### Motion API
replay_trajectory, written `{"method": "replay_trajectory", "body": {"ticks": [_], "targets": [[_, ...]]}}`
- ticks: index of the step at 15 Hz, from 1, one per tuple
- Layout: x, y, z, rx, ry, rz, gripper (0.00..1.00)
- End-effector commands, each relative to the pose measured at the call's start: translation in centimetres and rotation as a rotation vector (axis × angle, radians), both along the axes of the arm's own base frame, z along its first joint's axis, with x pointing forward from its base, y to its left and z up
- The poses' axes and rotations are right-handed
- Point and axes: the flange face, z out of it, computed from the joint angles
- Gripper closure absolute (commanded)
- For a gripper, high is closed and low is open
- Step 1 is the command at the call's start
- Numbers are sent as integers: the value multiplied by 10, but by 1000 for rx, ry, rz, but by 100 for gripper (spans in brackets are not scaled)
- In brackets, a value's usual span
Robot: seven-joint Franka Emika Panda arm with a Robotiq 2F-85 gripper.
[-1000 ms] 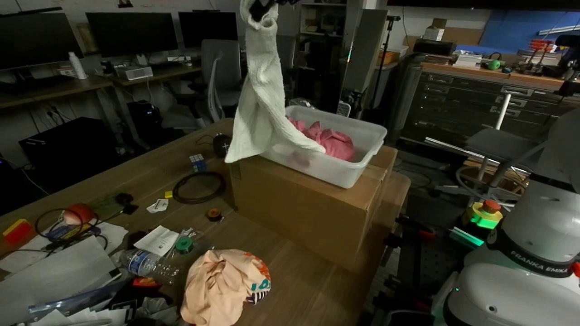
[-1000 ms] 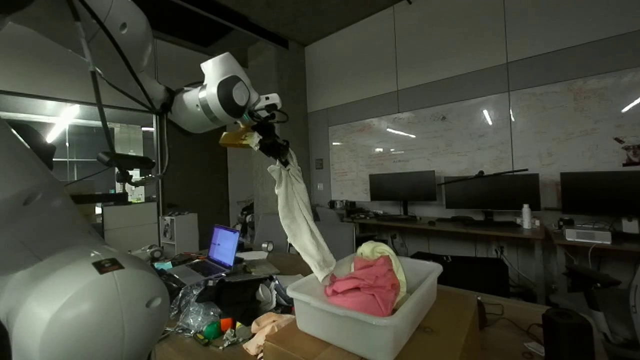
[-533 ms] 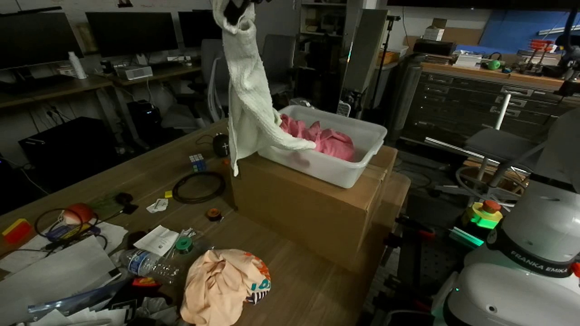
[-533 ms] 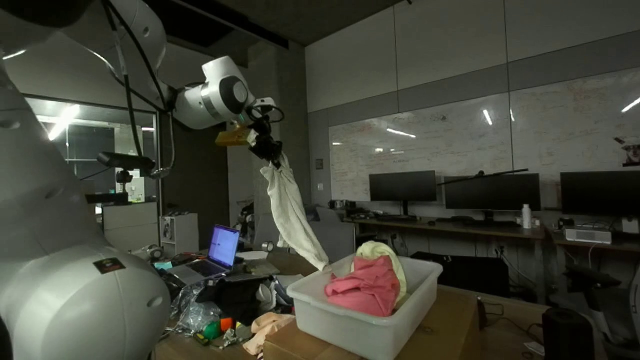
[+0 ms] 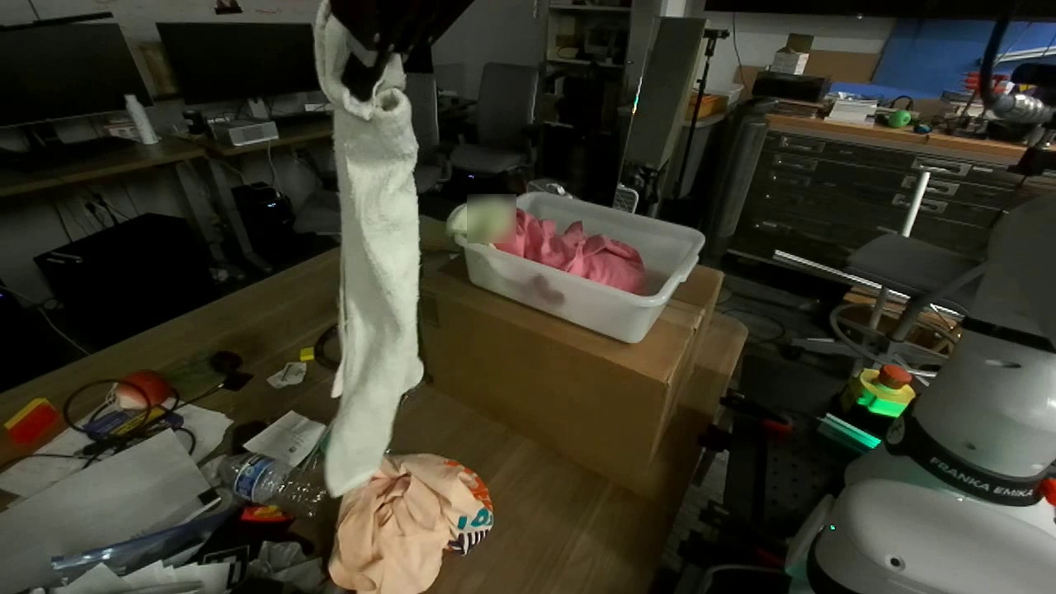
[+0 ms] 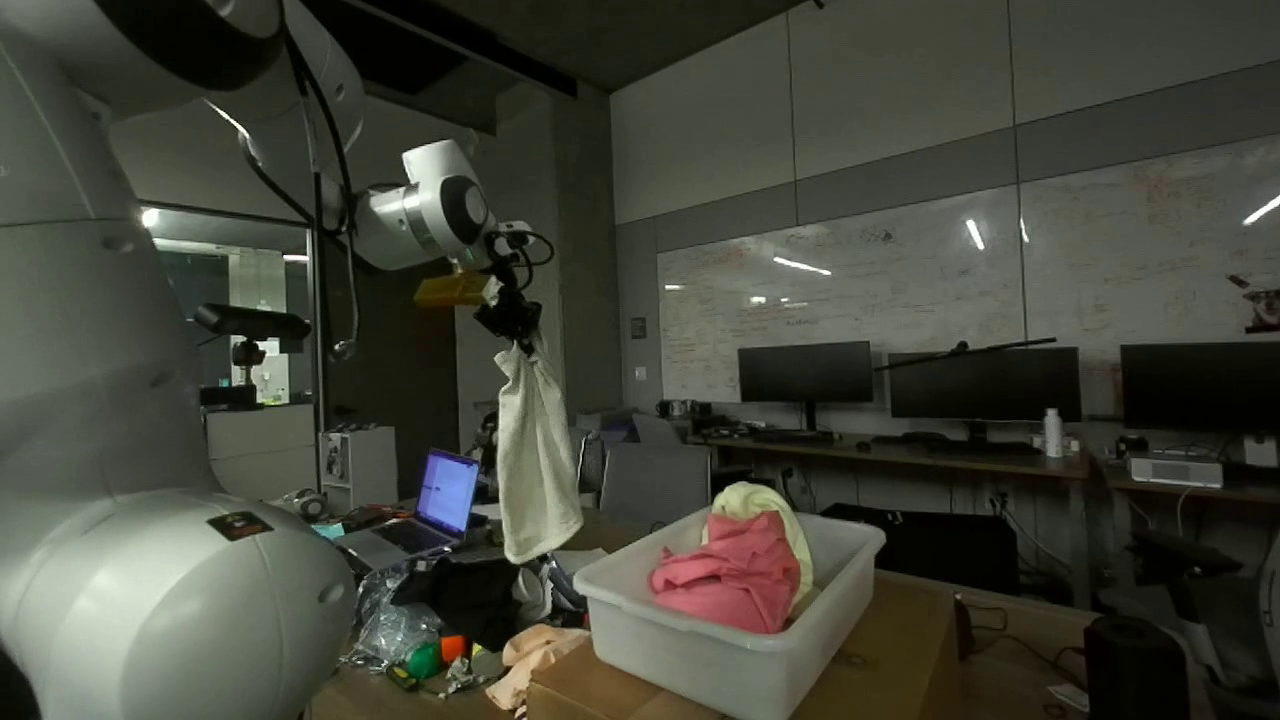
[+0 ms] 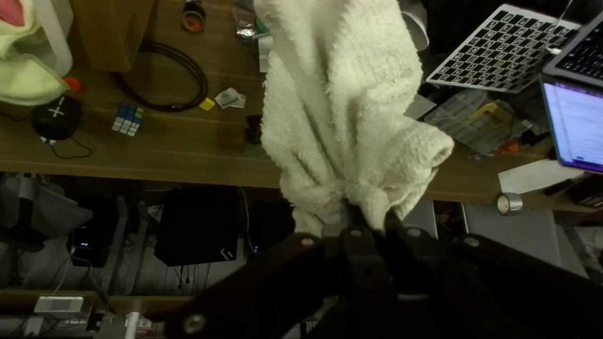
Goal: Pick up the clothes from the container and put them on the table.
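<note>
My gripper (image 6: 515, 330) is shut on the top of a white fluffy cloth (image 6: 538, 460); the fingertips (image 7: 372, 214) pinch it in the wrist view. The white cloth (image 5: 375, 247) hangs down beside the container (image 5: 577, 304), apart from it and above the table (image 5: 553, 536). Its lower end overlaps a peach cloth (image 5: 396, 520) lying on the table in an exterior view; I cannot tell the gap. A pink cloth (image 6: 735, 575) and a pale yellow cloth (image 6: 765, 500) lie in the white container (image 6: 690, 655). The yellow cloth (image 7: 23, 80) hangs over the rim.
The container stands on a cardboard box (image 5: 544, 388) on the table. A water bottle (image 5: 272, 483) and papers lie beside the peach cloth. An open laptop (image 6: 447, 495) stands among clutter. A puzzle cube (image 7: 128, 118), black speaker (image 7: 56, 117) and coiled cable (image 7: 200, 80) lie near the box.
My gripper has moved away from the container and somewhat lower, still holding the white cloth. The cloth's trailing end has left the container's rim and now hangs straight down.
</note>
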Motion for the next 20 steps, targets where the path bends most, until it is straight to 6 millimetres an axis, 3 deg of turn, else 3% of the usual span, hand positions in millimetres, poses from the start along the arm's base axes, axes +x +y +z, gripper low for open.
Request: {"method": "replay_trajectory", "body": {"ticks": [1,2,6,9,11,20], "targets": [[12,12,2,-46,45,20,66],[14,11,-4,-90,73,20,65],[25,-6,-28,-218,147,-2,35],[30,-33,-45,-274,203,-48,13],[32,-62,-56,-298,237,-99,0],[50,-234,-125,-202,430,-285,0]]}}
